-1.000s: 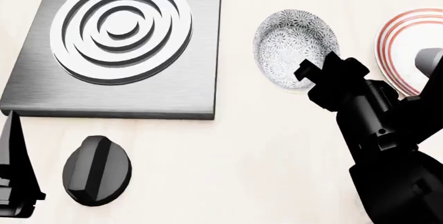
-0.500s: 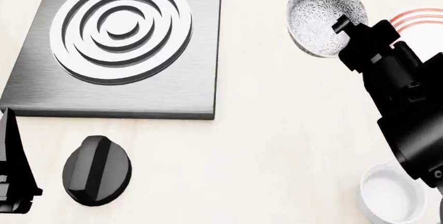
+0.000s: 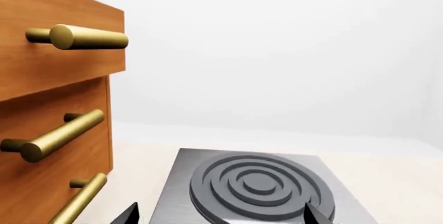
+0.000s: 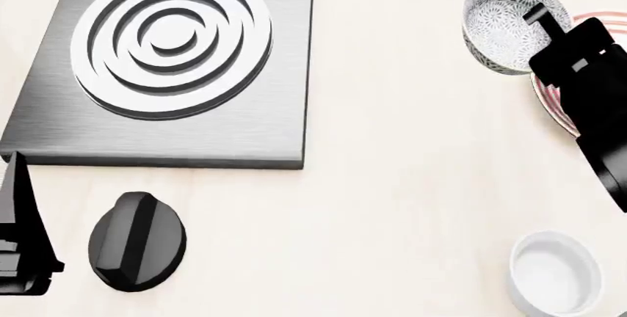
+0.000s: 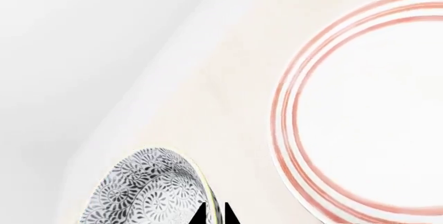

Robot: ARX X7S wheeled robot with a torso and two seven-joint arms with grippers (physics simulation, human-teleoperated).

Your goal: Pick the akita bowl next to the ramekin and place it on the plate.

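A: Where is the akita bowl [image 4: 501, 22]?

B: At about two o'clock in the head view, tilted, its patterned inside facing the camera. The right gripper [image 4: 545, 22] pinches its rim on the side nearest the plate [image 4: 548, 89]. In the right wrist view the two dark fingertips [image 5: 213, 214] sit pressed together on the bowl's rim [image 5: 149, 193], one inside and one outside.

A: And the plate?

B: Just past the bowl toward three o'clock, mostly hidden behind the black arm in the head view; only a sliver of its red rings shows. The right wrist view shows much of it [image 5: 367, 115], white with red rings, beside the bowl rather than under it.

A: The ramekin?

B: Down at five o'clock, the ramekin [image 4: 554, 271] stands upright on the pale counter [image 4: 392, 207], well apart from the bowl.

A: Anything else?

B: A steel burner plate [image 4: 172, 60] fills eleven o'clock, a black knob [image 4: 137, 241] lies at seven. The left gripper [image 4: 22, 243] is at the edge at eight o'clock; I cannot tell whether it is spread or closed. Its wrist view shows wooden drawers [image 3: 49, 130] with brass handles.
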